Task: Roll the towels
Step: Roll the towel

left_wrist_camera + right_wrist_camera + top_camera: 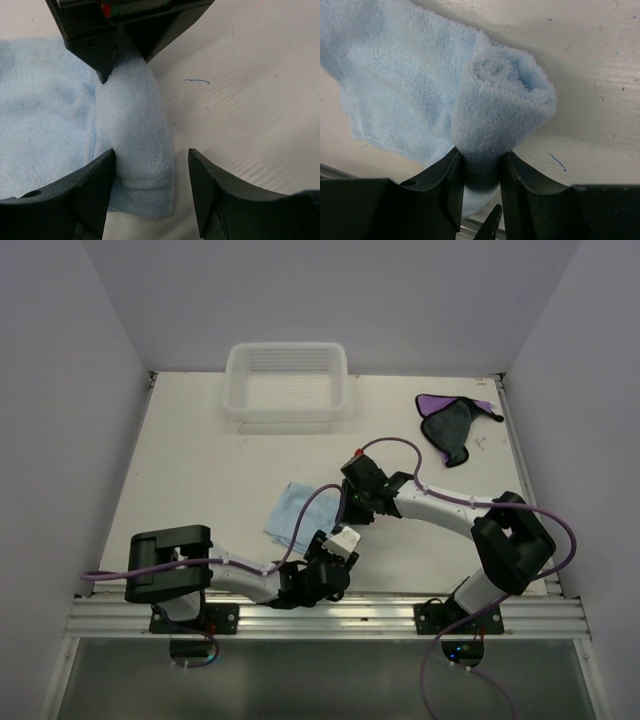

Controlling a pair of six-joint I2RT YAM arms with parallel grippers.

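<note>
The light blue towel (292, 510) lies near the table's front middle, part flat and part wound into a roll (502, 102). My right gripper (482, 167) is shut on one end of that roll. The other end (135, 130) lies between the jaws of my left gripper (151, 152), which is open; its left finger touches the roll and its right finger stands apart from it. In the left wrist view the right gripper's fingers (92, 42) pinch the roll's far end. The purple towel (450, 420), dark side partly up, lies crumpled at the back right.
A white basket (287, 380) stands at the back centre against the wall. Both arms meet over the table's front middle, with purple cables (400, 445) looping above them. A metal rail (330, 615) runs along the near edge.
</note>
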